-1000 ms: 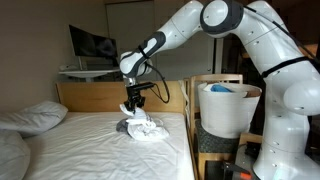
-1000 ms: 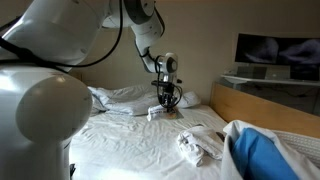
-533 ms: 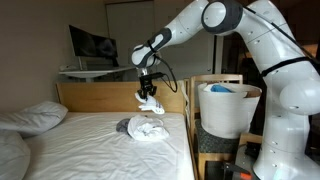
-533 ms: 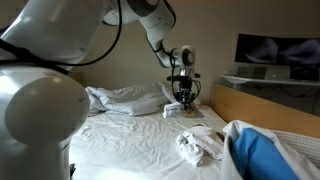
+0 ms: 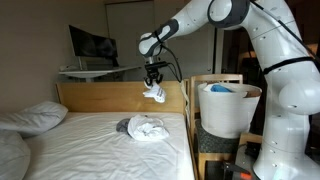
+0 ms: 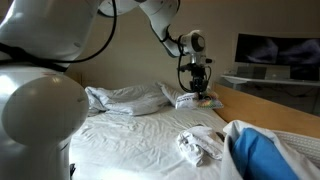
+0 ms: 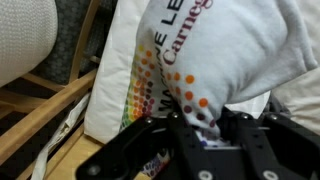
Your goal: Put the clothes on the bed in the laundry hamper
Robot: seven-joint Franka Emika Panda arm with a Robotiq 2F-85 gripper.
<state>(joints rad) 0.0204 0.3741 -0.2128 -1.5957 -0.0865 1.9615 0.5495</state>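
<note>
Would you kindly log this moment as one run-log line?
phase: carry | gripper: shut on white printed garment, held off bed | on bed: clothes pile | laundry hamper: not yet reached

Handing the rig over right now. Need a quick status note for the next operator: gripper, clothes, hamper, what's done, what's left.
Gripper: shut on a white garment, held in the air above the bed, near the headboard.
Hamper: beside the bed, something blue inside.
Done: one garment picked up, not yet in the hamper.
Left: drop it in the hamper, then fetch the grey-and-white pile on the bed.
</note>
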